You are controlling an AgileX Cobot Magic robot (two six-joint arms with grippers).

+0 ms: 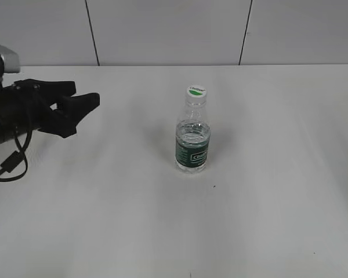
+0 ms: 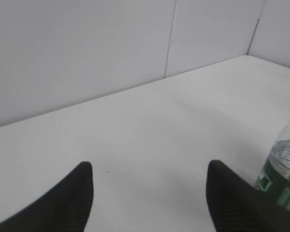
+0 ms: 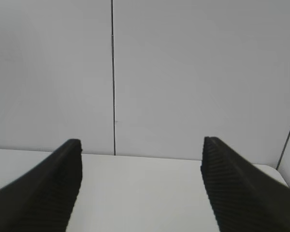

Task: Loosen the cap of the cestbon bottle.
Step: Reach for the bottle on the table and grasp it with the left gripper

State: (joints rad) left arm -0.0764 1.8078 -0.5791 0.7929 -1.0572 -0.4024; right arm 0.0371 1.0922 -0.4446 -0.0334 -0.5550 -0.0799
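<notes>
Cestbon bottle (image 1: 192,142) stands upright mid-table (image 1: 278,202), cap (image 1: 196,91) on, untouched. Left gripper (image 1: 81,98) partly open, holding nothing, well apart to the bottle's left. Right gripper (image 3: 141,164) spread, empty, facing the wall. Nothing done; grasp and twist both remain.

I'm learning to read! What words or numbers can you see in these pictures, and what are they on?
Cap of the cestbon bottle: tiny lettering beside a green mark, too small to read.
Dark green label: a white-framed logo, too blurred to spell out for sure.
Left wrist view: white marks on the label, not readable.
Table and wall: no writing.
</notes>
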